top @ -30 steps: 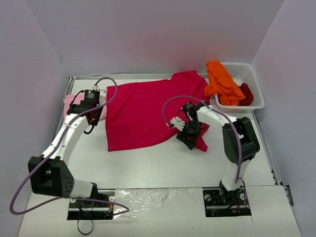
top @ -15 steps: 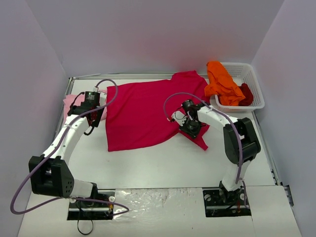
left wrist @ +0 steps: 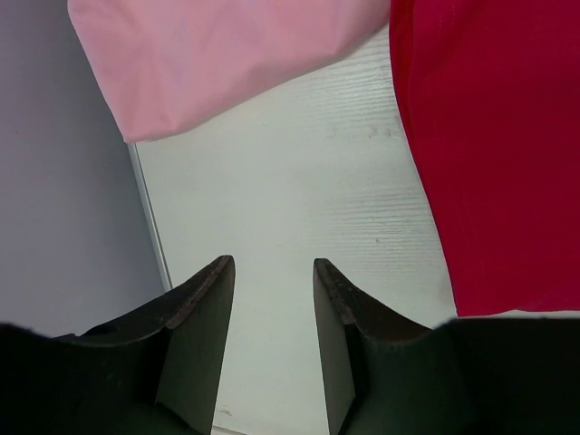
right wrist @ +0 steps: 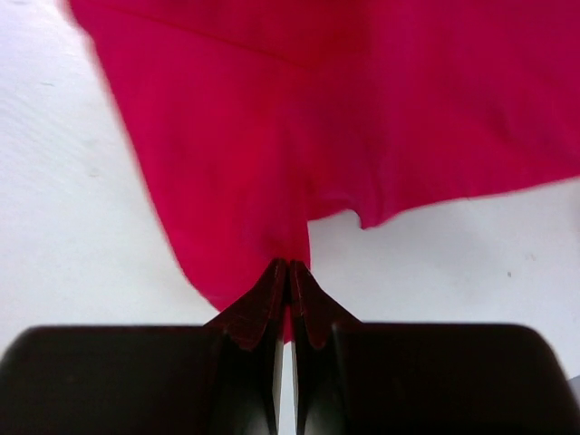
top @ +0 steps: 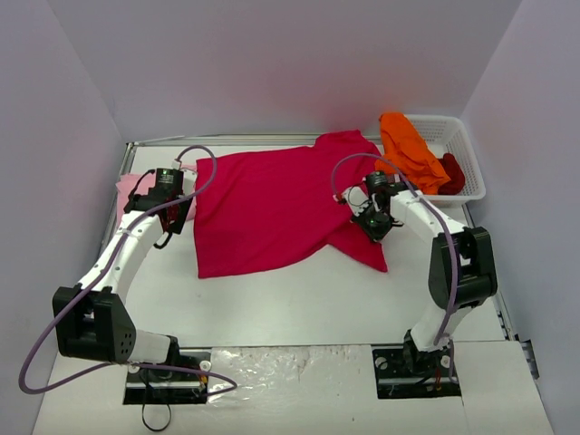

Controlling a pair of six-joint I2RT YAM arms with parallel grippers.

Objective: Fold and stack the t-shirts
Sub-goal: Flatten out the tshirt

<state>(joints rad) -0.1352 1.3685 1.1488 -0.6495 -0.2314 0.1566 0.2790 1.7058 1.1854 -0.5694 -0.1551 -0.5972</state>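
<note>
I have the right gripper [right wrist: 288,277] clenched on a thin pinch of the large crimson-magenta cotton t-shirt [top: 272,204]. In the wrist view the two dark fingers meet with only cloth between them, and a loose flap hangs ahead of them over the white table [top: 290,299]. From above, that pinch sits on the shirt's right side, where a pointed flap trails toward the near edge. The rest of the shirt lies spread across the middle of the table, fairly flat.

The left gripper [left wrist: 272,283] is released and holds nothing. Its fingers hang over bare table in the gap between the crimson shirt's left edge and the soft pale pink t-shirt [left wrist: 217,54] against the left wall.

The crumpled bright orange t-shirt [top: 408,154] drapes over the rim of the white plastic mesh basket [top: 464,134] at the far right, with the dark red t-shirt [top: 453,172] bunched inside it.

I judge the step in hand to be straightening or folding that right flap. To do it well I would travel low and slowly so the pinch does not slip. I would also carry the flap in one smooth line rather than tugging, because a hard pull could slide the whole shirt. Bringing the left gripper down onto the shirt's left edge first would probably anchor it.
</note>
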